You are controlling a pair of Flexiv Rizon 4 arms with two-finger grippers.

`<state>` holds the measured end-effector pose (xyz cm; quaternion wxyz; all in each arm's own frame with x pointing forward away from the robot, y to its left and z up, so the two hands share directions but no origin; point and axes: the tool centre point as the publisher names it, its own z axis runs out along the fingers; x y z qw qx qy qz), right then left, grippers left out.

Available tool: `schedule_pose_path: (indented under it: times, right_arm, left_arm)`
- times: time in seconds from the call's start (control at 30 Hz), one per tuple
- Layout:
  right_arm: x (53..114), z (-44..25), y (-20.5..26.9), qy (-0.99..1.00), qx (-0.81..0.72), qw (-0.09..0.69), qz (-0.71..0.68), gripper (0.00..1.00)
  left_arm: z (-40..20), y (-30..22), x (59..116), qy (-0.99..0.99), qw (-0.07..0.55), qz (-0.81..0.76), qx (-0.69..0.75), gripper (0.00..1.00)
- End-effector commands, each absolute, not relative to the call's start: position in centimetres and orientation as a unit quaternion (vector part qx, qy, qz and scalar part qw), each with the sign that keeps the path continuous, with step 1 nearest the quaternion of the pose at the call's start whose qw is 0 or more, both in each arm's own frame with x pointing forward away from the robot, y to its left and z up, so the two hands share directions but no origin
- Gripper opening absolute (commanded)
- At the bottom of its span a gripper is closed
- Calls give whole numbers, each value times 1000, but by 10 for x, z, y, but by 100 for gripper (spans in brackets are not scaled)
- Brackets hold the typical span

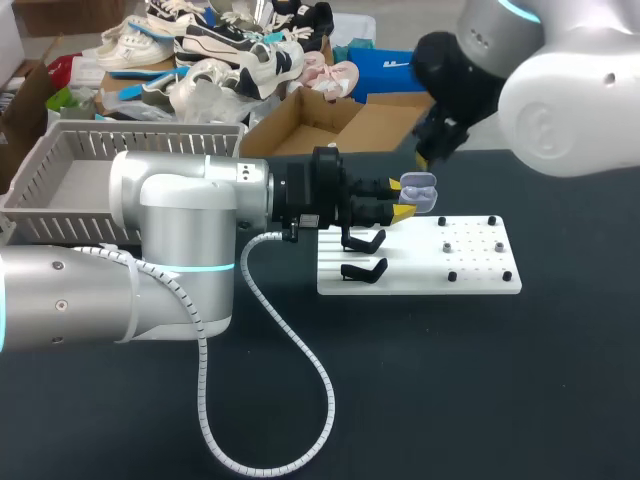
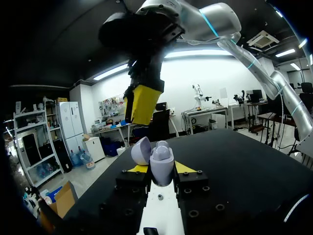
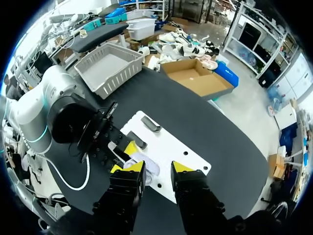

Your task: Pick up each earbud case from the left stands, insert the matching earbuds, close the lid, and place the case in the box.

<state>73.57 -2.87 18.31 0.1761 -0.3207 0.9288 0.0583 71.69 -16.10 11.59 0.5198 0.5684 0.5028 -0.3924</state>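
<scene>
A lavender earbud case [image 1: 422, 190] with its lid open is held above the white board [image 1: 470, 280], my left gripper [image 1: 400, 203] shut on its sides. In the left wrist view the case [image 2: 162, 165] stands upright between the yellow tips, its lid [image 2: 141, 150] tipped back and a rounded earbud top showing in it. My right gripper [image 1: 433, 152] hangs just above the case, its yellow fingers [image 2: 143, 104] pointing down at it. In the right wrist view the right gripper [image 3: 158, 167] stands open with nothing between its fingers, and the case [image 3: 148, 170] lies below.
Two empty black stands [image 1: 363, 241] [image 1: 364, 270] sit on the board's left part, and small black pegs [image 1: 472, 246] on its right. A grey basket [image 1: 60, 165] stands at the back left, with an open cardboard box [image 1: 330, 122] behind the board.
</scene>
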Motion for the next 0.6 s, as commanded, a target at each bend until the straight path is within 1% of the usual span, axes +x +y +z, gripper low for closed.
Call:
schedule_pose_path:
  times: [0.03,0.23,0.43,0.6]
  right_arm:
    - [745,181,-31,929,-318,178,65,31]
    - [754,175,-27,930,-313,176,77,33]
    - [754,169,-19,931,-316,167,80,29]
    - [750,168,-18,931,-316,164,79,28]
  left_arm:
    - [116,-161,715,504,522,-390,567,0]
    - [116,-161,715,504,522,-390,567,0]
    - [116,-161,715,504,522,-390,567,0]
    - [116,-161,715,504,522,-390,567,0]
